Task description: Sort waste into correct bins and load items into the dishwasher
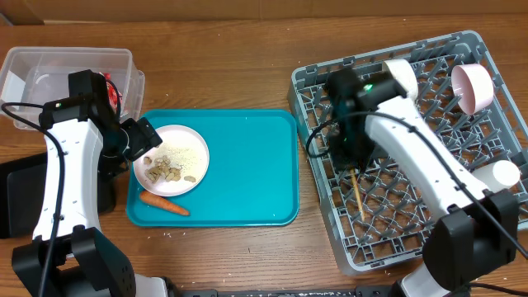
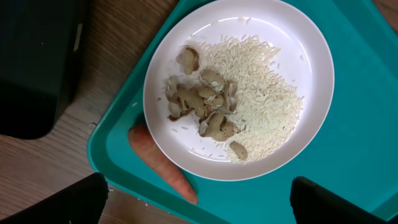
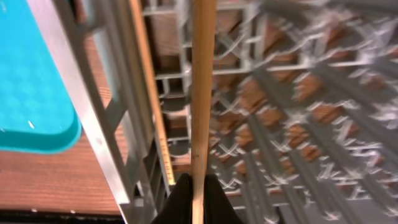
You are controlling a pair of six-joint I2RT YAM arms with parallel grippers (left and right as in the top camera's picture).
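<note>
A thin wooden chopstick [image 3: 202, 93] sits clenched in the right claw [image 3: 198, 196], above the grey dish rack [image 1: 330, 247], that arm reaching over the rack's left side. The left claw [image 1: 142, 139] hovers released over the white plate [image 2: 298, 43] of beige bits [image 2: 205, 106] on the teal tray [image 1: 247, 173].

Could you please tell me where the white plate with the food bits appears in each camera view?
Overhead: white plate at the teal tray's left end.
Left wrist: white plate fills the upper centre.
Right wrist: not in view.
Shared landmark: the teal tray, in all three.
</note>
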